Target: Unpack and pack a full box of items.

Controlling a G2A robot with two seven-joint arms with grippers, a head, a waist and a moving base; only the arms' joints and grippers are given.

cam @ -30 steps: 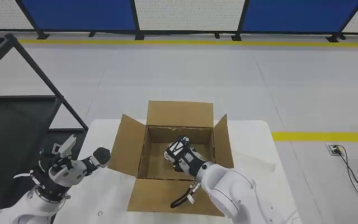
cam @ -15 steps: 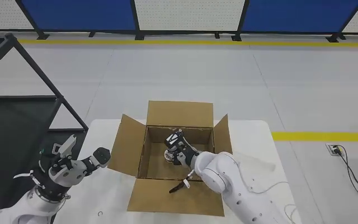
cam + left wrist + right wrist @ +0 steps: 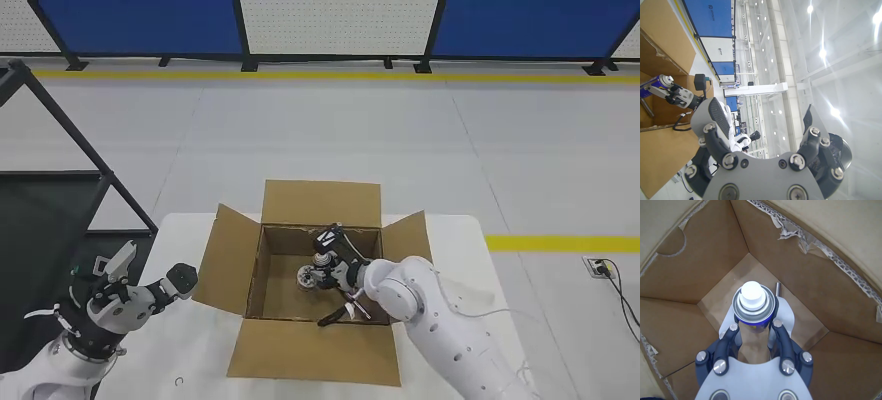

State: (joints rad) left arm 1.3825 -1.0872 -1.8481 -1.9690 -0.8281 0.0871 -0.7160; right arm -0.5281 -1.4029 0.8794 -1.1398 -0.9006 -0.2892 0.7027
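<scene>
1. A large hall with a pale grey floor; blue and white partition panels (image 3: 140,25) stand along the far side, with a yellow floor line (image 3: 300,74) in front of them.
2. A white counter (image 3: 200,345) carries an open cardboard box (image 3: 320,205) with all four flaps folded outward.
3. The right end effector (image 3: 755,321) is inside the box, below the rim, and it is clamped on a blue spray can (image 3: 753,306). One finger presses on each side of the can body, just under the metal shoulder.
4. The can has a white nozzle on top. In the left wrist view it leans, with the nozzle toward the box opening.
5. A small metal cylinder (image 3: 778,289) lies on the box floor, near a corner and close to the can.
6. The left end effector (image 3: 762,106) is outside the box, at the left part of the counter. Its fingers are wide apart, hold nothing, and point up to the ceiling lights.
</scene>
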